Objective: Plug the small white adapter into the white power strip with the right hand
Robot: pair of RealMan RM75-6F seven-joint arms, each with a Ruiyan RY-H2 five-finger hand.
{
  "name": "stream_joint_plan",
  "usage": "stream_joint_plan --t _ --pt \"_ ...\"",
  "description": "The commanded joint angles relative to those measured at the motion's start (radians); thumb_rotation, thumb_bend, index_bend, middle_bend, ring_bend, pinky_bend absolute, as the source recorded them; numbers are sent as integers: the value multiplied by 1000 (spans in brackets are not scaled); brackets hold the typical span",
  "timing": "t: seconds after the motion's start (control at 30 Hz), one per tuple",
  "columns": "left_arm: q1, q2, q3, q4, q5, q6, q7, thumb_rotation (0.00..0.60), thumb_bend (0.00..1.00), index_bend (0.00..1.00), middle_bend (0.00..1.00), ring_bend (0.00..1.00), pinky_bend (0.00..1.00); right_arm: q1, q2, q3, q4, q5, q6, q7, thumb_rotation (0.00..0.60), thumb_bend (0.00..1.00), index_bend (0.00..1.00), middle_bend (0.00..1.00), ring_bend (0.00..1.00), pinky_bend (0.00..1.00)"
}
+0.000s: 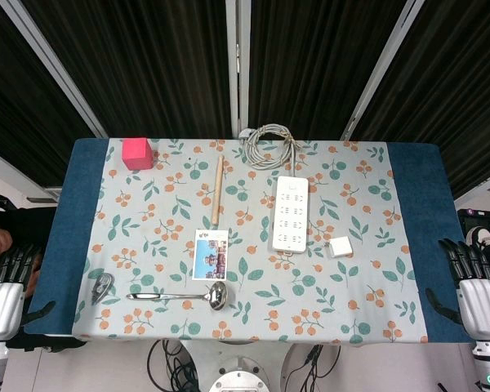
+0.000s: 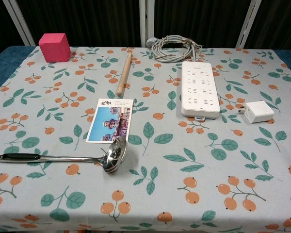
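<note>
Fingers (image 1: 465,260) of your right hand (image 1: 478,296) point straight up and lie side by side with narrow gaps, the thumb jutting out toward the desk (image 1: 412,212); they hold nothing and sit just off the desk's right edge. Your left hand (image 1: 4,296) mirrors this at the left edge, its fingers (image 1: 12,265) upright, slightly parted and empty, thumb angled inward. Both hands appear only in the head view.

Nearest your right fingers, up and to their left on the leaf-patterned cloth (image 1: 310,302), lies the small white adapter (image 1: 340,246), flat on the cloth; in the chest view its prongs face the power strip (image 1: 290,214). The strip lies just beyond the adapter, on the side away from your right fingers, close beside it but not touching, with its length running away from you. A coiled grey cable (image 1: 269,145) rests at the strip's far end, at the desk's back edge.

Farther from your right fingers, past the strip, a wooden stick (image 1: 217,190) lies lengthwise and a postcard (image 1: 211,254) sits below it. A metal ladle (image 1: 180,296) lies crosswise under the postcard, its bowl toward your right fingers and its dark handle toward your left. A small grey correction tape sits close to your left fingers, and a pink cube (image 1: 137,153) stands at the far left corner.
</note>
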Motion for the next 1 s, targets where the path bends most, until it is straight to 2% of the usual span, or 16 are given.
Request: stream_joint_plan --t 0.03,0.23,0.33,0.4,0.57,0.7,0.87,1.0 --pt "-4 0 -4 -1 -7 -9 2 600 0 40 0 0 0 -1 1 0 -2 -3 -6 -7 600 201 0 89 0 0" --pt "-6 -5 -2 -3 3 -7 6 600 0 40 0 0 0 17 -11 7 3 -16 -39 -21 600 103 0 109 0 0" --pt "-1 -4 -2 -3 3 1 2 600 0 40 0 0 0 57 -51 16 31 -30 -91 -49 600 20 0 138 0 0" --pt "1 -4 -2 -3 4 4 -1 600 0 40 0 0 0 94 -92 34 61 -27 -135 -75 600 3 26 165 0 0" --pt "-1 -3 -2 -1 1 -3 -8 600 0 40 0 0 0 186 -188 81 145 28 -270 -159 600 0 184 195 0 0" --pt "-6 -4 -6 1 -6 -15 -12 600 0 40 0 0 0 258 -270 111 236 79 -378 -190 600 17 257 200 11 8" --pt "-14 -6 -11 2 -17 -33 -12 600 0 40 0 0 0 317 -364 126 355 95 -438 -184 600 37 376 230 35 13" --pt "-18 -6 -13 3 -26 -45 -12 600 0 40 0 0 0 347 -427 127 441 95 -457 -162 600 53 420 246 48 15"
